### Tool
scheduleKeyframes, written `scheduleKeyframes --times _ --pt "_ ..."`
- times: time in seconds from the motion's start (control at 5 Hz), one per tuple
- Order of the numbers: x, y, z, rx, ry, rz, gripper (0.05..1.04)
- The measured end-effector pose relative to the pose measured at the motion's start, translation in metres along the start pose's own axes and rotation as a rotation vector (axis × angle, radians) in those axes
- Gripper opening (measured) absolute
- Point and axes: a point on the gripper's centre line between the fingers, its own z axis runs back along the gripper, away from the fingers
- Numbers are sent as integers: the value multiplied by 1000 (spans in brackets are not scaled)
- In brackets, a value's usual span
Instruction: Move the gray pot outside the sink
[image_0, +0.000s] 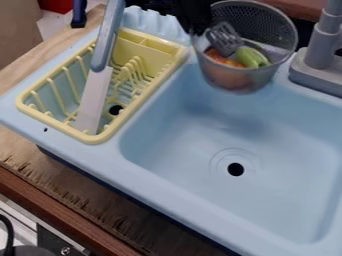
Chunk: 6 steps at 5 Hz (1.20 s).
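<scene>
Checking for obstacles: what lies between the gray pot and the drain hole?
Nothing. From the gray pot to the drain hole there's only bare blue basin, as the camera view shows.

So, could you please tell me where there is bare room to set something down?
The sink is bare around its drain hole, as is the wooden strip along its near edge. Crowded: the far edge, with gripper, gray pot and faucet, and the yellow rack, where a knife rests.
</scene>
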Motion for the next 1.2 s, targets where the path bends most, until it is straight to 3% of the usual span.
scheduleKeyframes --times 0.6,0.8,1.0,1.2 --pt "32 10 -12 19 -1 122 55" --pt "31 11 -14 37 7 118 67" --pt "29 9 -11 36 28 119 218" --pt "27 12 -7 57 46 108 461"
